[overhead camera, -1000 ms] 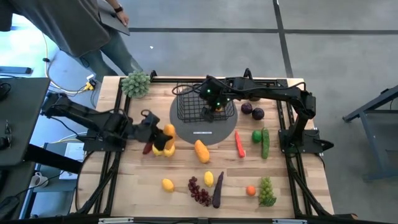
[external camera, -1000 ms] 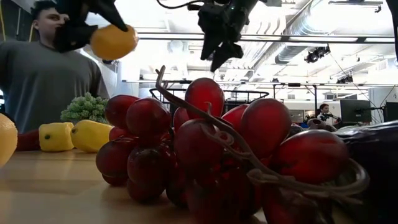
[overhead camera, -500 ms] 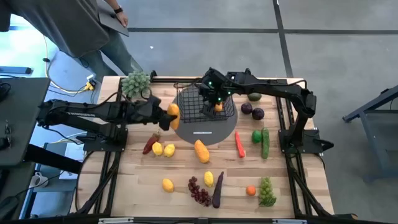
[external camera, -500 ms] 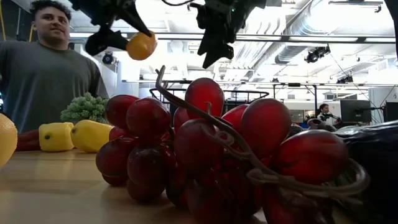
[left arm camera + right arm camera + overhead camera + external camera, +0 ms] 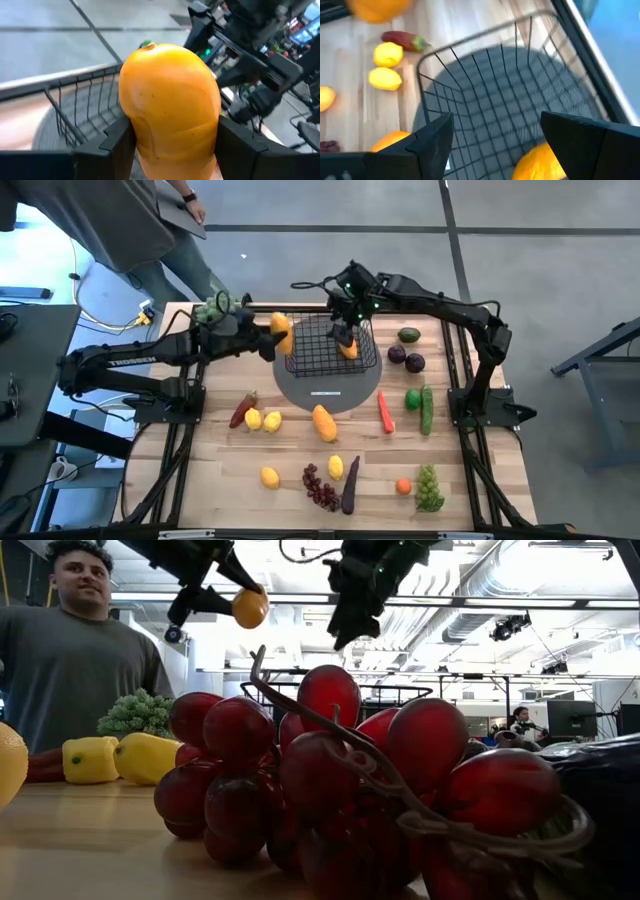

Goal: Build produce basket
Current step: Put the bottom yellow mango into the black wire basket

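Since the previous frame our left end effector (image 5: 272, 338) has carried its mango (image 5: 281, 335) from above the grey disc (image 5: 328, 385) up to the basket's near wall, and our right end effector (image 5: 343, 321) has risen above the basket (image 5: 332, 345).

Left end effector: fingers clamped across the mango's middle, one on each flank, as the left wrist view shows (image 5: 169, 107). We judge the mango to be a light, rigid, smooth-skinned toy, liable to slip if pinched near its tapered ends; the waist hold looks the safest.

Right end effector: fingers apart and holding nothing, directly over the basket, where a second orange fruit (image 5: 350, 349) lies on the mesh floor just below it.

The basket is black wire mesh, rectangular, and stands on the disc. We judge it light and easily nudged by a descending arm.

Remaining produce lies on the surface (image 5: 220, 480) well away from both end effectors: lemons (image 5: 262, 420), red grapes (image 5: 320, 487), an eggplant (image 5: 349, 486), a carrot (image 5: 385, 413), a cucumber (image 5: 427, 410) and green grapes (image 5: 429, 488).
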Robot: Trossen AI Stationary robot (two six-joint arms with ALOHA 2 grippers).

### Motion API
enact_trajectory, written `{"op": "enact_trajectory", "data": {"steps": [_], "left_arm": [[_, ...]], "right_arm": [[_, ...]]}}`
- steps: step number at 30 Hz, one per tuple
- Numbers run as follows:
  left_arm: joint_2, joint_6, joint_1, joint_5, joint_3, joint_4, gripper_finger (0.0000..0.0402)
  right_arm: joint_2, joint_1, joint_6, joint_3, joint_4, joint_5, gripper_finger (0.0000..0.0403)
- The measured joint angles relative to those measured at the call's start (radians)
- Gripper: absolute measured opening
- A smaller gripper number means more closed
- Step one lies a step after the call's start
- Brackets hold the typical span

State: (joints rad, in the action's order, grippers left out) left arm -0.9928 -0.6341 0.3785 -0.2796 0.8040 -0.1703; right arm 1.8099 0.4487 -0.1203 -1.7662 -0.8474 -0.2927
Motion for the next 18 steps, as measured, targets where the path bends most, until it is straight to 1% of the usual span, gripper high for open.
{"op": "enact_trajectory", "data": {"steps": [5, 11, 13, 18], "left_arm": [[-0.020, 0.056, 0.043, 0.033, 0.000, 0.099, 0.0205], [-0.066, 0.072, 0.063, 0.035, 0.000, 0.221, 0.0205], [-0.085, 0.068, 0.067, 0.032, 0.000, 0.274, 0.0205], [-0.128, 0.035, 0.067, -0.009, 0.000, 0.365, 0.0205]], "right_arm": [[0.000, 0.005, -0.060, -0.077, 0.000, -0.101, 0.0279], [0.000, -0.005, -0.062, -0.150, 0.011, -0.112, 0.0279], [-0.001, -0.010, -0.034, -0.156, 0.038, -0.112, 0.0279], [0.000, -0.026, 0.096, -0.156, 0.101, -0.103, 0.0279]]}}
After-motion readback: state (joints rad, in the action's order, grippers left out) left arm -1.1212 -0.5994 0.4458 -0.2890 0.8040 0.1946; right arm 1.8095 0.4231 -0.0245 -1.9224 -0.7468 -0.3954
